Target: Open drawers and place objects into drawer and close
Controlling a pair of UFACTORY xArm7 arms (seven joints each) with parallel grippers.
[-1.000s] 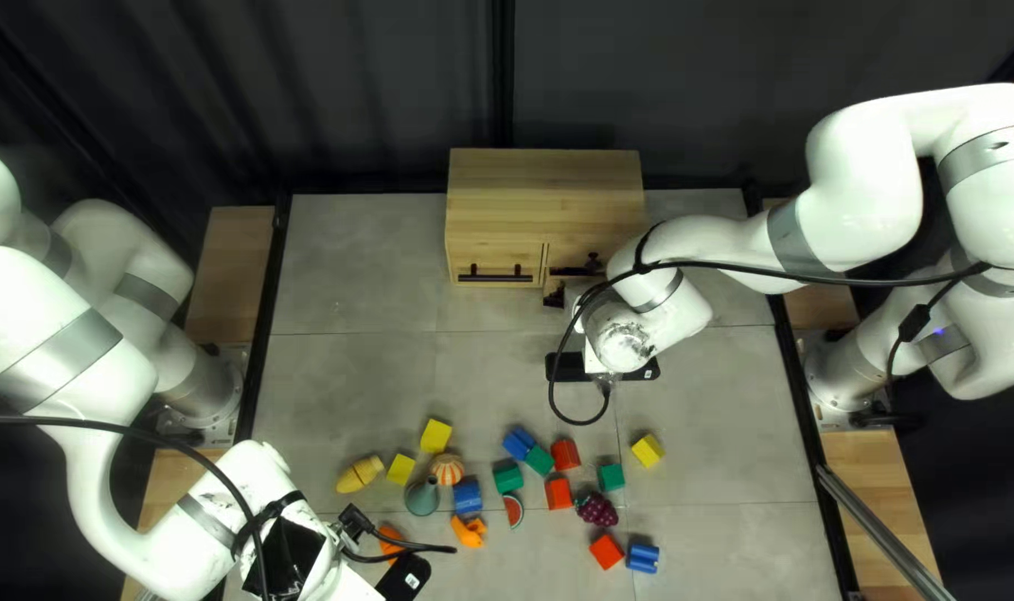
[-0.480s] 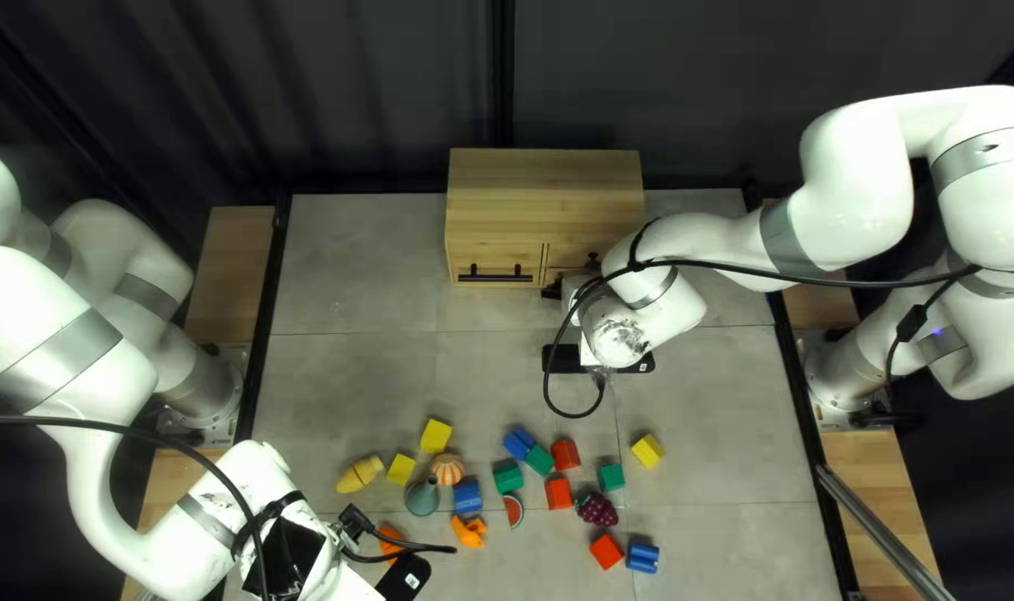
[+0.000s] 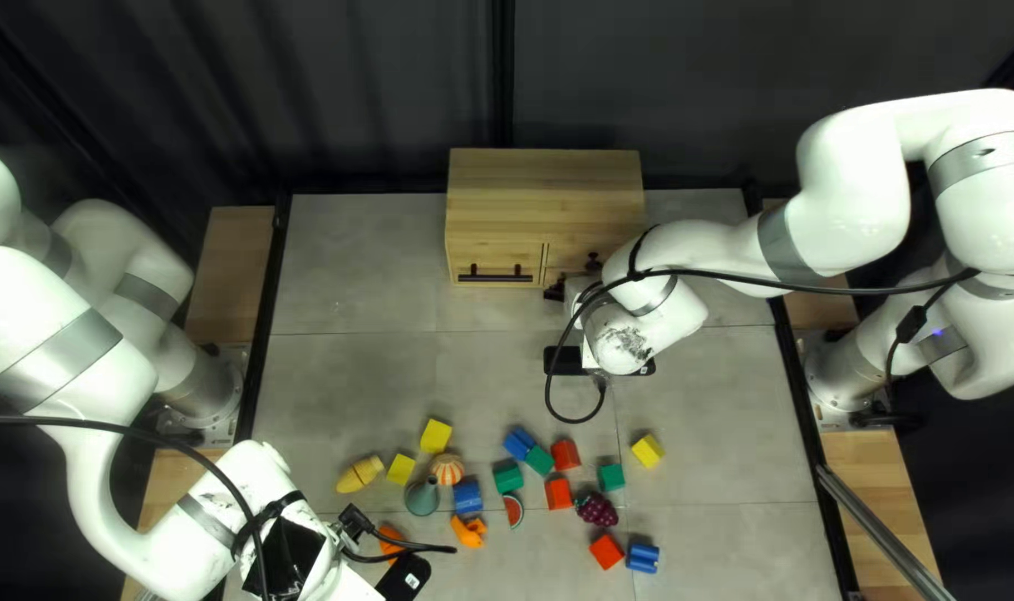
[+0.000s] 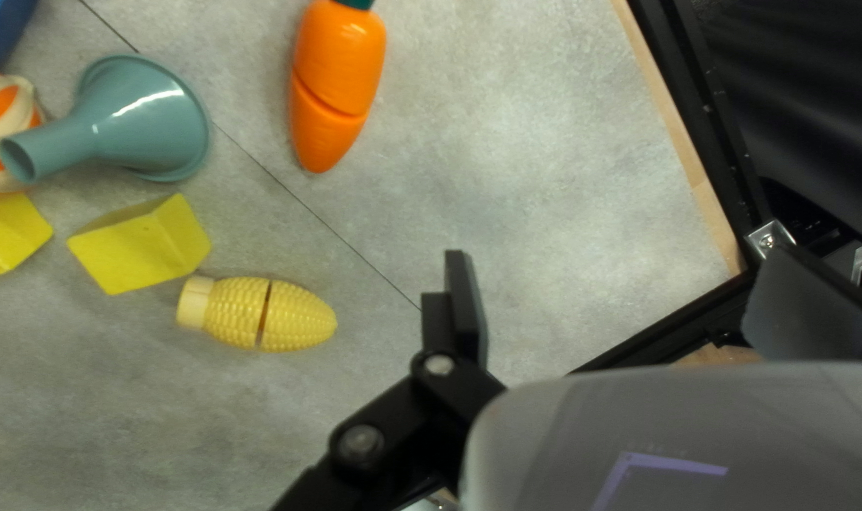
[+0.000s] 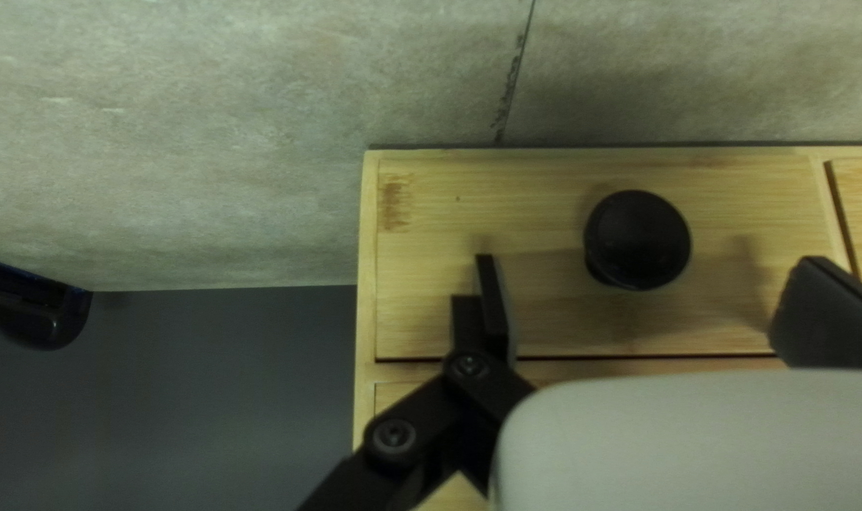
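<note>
At the front of the wooden cabinet in the top left view is my right gripper, largely hidden under its arm. In the right wrist view that gripper stands open, facing a drawer front; the round black knob lies ahead, between the lines of its fingers, apparently untouched. A black bar handle is on the cabinet's left part. My left gripper is low over the near edge; its wrist view shows the gripper open and empty, beside toy corn and a toy carrot.
Near the table's front lie a teal funnel, striped ball, grapes, watermelon slice, an orange toy and several coloured blocks, among them a yellow one. A metal rail runs along the right edge.
My right gripper has shifted a little toward the cabinet and slightly left, and its wrist has turned a little. My left arm and the toys have not moved.
</note>
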